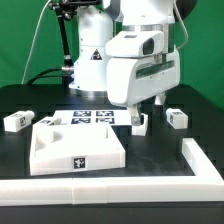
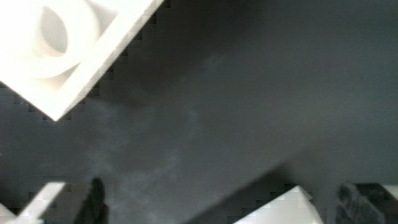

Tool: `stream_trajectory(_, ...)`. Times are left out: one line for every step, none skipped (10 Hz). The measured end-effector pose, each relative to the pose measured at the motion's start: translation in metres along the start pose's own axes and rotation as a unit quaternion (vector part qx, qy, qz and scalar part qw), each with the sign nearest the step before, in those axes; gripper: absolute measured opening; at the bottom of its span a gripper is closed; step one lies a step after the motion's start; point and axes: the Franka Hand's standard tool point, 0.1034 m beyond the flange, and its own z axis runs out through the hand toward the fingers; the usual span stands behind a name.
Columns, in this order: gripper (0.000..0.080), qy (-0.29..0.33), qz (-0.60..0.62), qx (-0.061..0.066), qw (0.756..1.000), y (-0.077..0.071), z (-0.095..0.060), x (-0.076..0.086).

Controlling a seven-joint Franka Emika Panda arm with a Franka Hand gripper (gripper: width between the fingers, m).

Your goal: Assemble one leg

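My gripper [image 1: 147,108] hangs open just above a small white leg [image 1: 141,124] with a marker tag, right of the large white panel [image 1: 75,146]. In the wrist view the dark fingers [image 2: 89,203] stand wide apart, and a white corner of the leg [image 2: 302,206] shows between them, nearer one finger and not gripped. The panel's corner with a round socket [image 2: 71,42] is also in the wrist view. Other legs lie at the exterior view's far left [image 1: 17,121], by the panel's back corner [image 1: 52,121], and at the right [image 1: 177,117].
The marker board [image 1: 90,117] lies flat behind the panel, at the foot of the robot base. A white L-shaped rail [image 1: 195,160] borders the black table along the front and the exterior view's right.
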Motion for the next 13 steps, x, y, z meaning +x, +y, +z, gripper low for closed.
stream_trajectory(0.0650, -0.004, -0.061, 0.003, 0.998, 0.001, 0.006, -0.016)
stream_trajectory(0.0650, -0.009, -0.109, 0.009, 0.994, 0.005, 0.010, -0.033)
stream_trajectory(0.0650, -0.011, -0.151, 0.011, 0.988, 0.009, 0.011, -0.041)
stream_trajectory(0.0650, -0.014, -0.202, 0.014, 0.979, 0.015, 0.014, -0.051)
stream_trajectory(0.0650, -0.018, -0.249, 0.021, 0.968, 0.019, 0.016, -0.061)
stream_trajectory(0.0650, -0.019, -0.242, 0.022, 0.970, 0.020, 0.016, -0.062)
stream_trajectory(0.0650, -0.019, -0.242, 0.022, 0.970, 0.019, 0.016, -0.062)
stream_trajectory(0.0650, -0.019, -0.242, 0.022, 0.970, 0.020, 0.016, -0.062)
stream_trajectory(0.0650, -0.019, -0.242, 0.022, 0.970, 0.020, 0.016, -0.062)
stream_trajectory(0.0650, -0.019, -0.245, 0.022, 0.969, 0.020, 0.017, -0.063)
stream_trajectory(0.0650, -0.017, -0.283, 0.016, 0.959, 0.018, 0.019, -0.069)
stream_trajectory(0.0650, -0.017, -0.348, 0.010, 0.937, 0.015, 0.022, -0.084)
stream_trajectory(0.0650, -0.021, -0.365, 0.014, 0.931, 0.013, 0.024, -0.094)
